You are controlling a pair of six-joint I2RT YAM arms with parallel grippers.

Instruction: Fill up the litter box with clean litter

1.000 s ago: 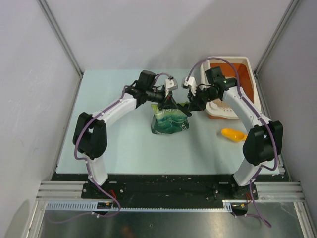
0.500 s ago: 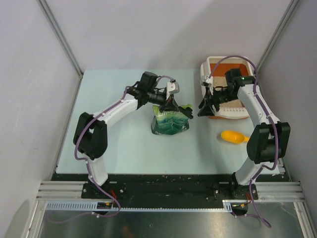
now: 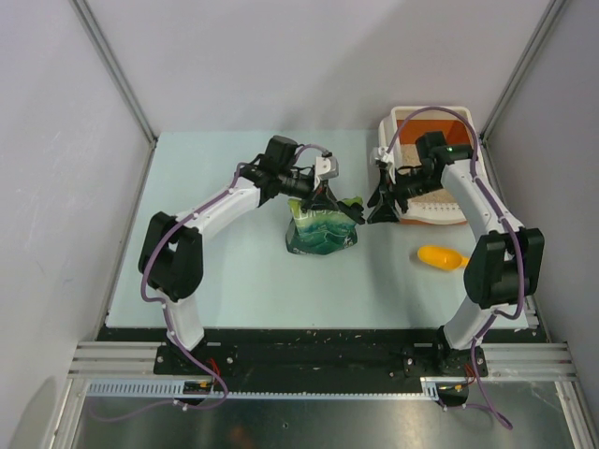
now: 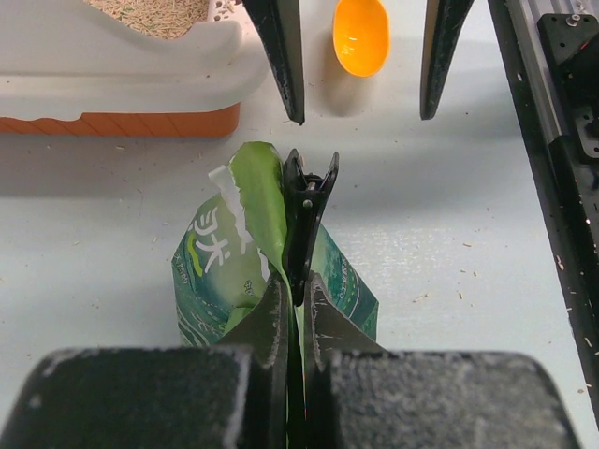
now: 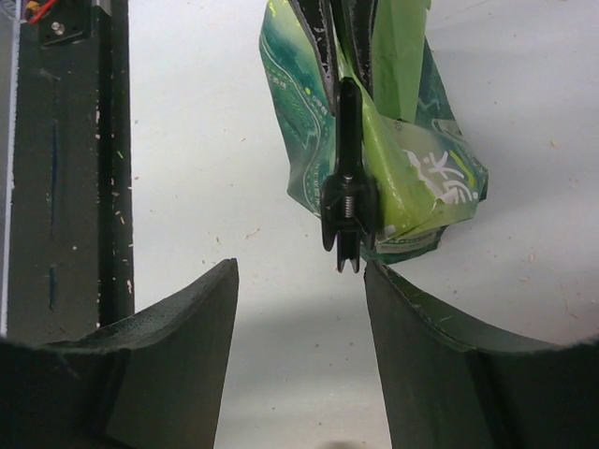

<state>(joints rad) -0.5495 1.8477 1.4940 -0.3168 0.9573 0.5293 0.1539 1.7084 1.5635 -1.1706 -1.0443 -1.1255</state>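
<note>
Pinching is done by the left tool (image 4: 295, 290): its jaws are pressed together on the top fold of the bag (image 4: 211, 271), which is held upright on the worktop (image 3: 225, 271). A black clip (image 4: 304, 201) is seen fastened on that same fold, just ahead of the left tool's tips and pointing away from them. Whether the clip itself is touched by the tips cannot be told.

The right tool (image 5: 299, 271) is held with its jaws apart and nothing between them. It is faced toward the clip, whose handles are seen just beyond its tips, apart from them.

The litter box (image 3: 432, 213) is set on the worktop behind the right tool, under that arm. Litter (image 4: 150, 11) is seen lying inside it. A scoop (image 3: 440, 255) is laid on the worktop near the box, beside the right arm.
</note>
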